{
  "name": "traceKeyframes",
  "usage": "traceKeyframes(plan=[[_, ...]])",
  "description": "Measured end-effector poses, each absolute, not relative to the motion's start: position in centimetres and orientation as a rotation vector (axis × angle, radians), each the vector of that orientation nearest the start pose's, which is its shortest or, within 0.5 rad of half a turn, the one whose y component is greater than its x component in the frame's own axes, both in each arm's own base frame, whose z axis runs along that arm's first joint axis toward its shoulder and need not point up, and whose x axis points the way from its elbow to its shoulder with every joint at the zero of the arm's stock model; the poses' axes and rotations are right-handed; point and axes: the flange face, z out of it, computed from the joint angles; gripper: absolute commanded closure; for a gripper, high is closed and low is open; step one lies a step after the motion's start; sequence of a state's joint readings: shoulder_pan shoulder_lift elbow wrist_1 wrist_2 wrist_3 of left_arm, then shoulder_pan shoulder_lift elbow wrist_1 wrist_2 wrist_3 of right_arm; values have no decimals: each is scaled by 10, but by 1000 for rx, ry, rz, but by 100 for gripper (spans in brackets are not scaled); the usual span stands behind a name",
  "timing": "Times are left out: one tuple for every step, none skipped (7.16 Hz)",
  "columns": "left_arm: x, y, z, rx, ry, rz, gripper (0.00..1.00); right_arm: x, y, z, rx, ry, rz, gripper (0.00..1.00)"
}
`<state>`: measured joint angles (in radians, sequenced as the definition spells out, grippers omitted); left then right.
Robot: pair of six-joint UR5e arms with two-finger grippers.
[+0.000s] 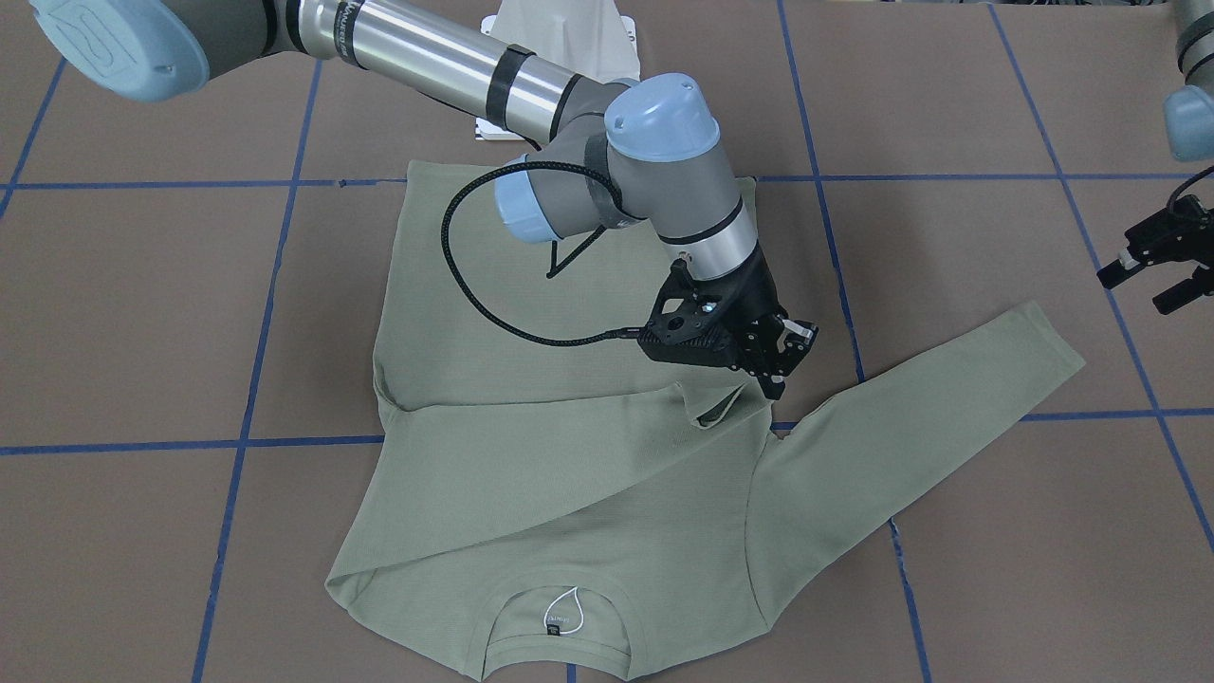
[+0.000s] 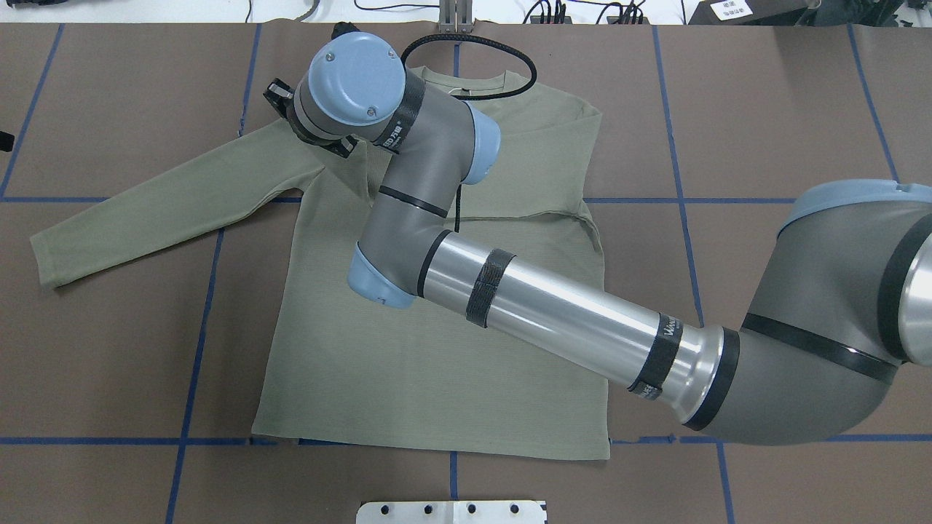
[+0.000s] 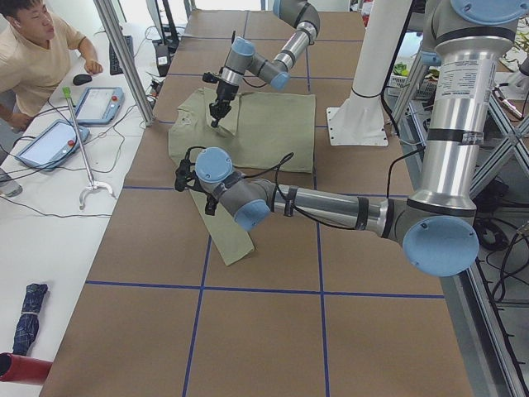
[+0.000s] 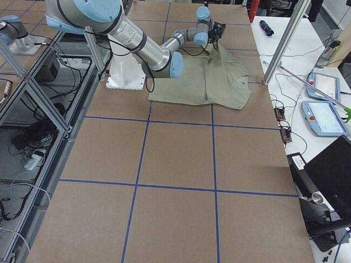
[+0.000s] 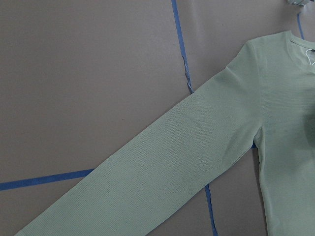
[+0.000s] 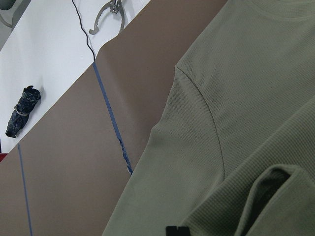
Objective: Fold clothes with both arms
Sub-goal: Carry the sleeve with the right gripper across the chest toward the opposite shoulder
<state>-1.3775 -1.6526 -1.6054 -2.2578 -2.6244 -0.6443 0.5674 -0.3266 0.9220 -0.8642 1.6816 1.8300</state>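
1. Treat the shirt (image 1: pixel 531 474) as light, soft and limp. It will probably sag and drag wherever you lift it, and the knit may stretch if you pull from a single point.
2. The fabric should grip well rather than slip. Pinch a firm edge such as a cuff, a shoulder seam or the hem (image 2: pixel 437 444), not the flat middle.
3. For the next fold, I would take the outstretched sleeve (image 1: pixel 948 389) near its end and near the shoulder, so it carries over without twisting.
4. The shirt lies flat on the brown table (image 1: pixel 142 332), with the hem toward the robot's base and the collar (image 1: pixel 560 659) on the far side.
5. It is a pale sage-green knit with a black label (image 1: pixel 560 621) and a white loop at the neck. One sleeve lies folded across the body, its cuff (image 1: pixel 716 410) slightly puckered. The other sleeve stretches out to the robot's left.
6. The right gripper (image 1: pixel 789 359) hangs just above the folded cuff with its fingers apparently parted and nothing between them. The left gripper (image 1: pixel 1148 283) hangs near the outstretched sleeve's end, clear of it, with its fingers spread and empty.
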Motion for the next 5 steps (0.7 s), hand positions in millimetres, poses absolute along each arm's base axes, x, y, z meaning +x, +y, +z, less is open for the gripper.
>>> traceKeyframes(plan=[[56,-527,503,254,1195,30,0,-653,-562,10,120,-1320,643,100],[56,-527,504,253,1196,30,0,-657,-565,15,137,-1307,659,28],[56,-527,504,251,1196,29,0,-664,-568,18,155,-1300,672,1],[56,-528,505,250,1195,29,0,-671,-568,13,175,-1299,684,0],[57,-528,507,247,1194,28,0,-675,-566,6,191,-1303,692,0]])
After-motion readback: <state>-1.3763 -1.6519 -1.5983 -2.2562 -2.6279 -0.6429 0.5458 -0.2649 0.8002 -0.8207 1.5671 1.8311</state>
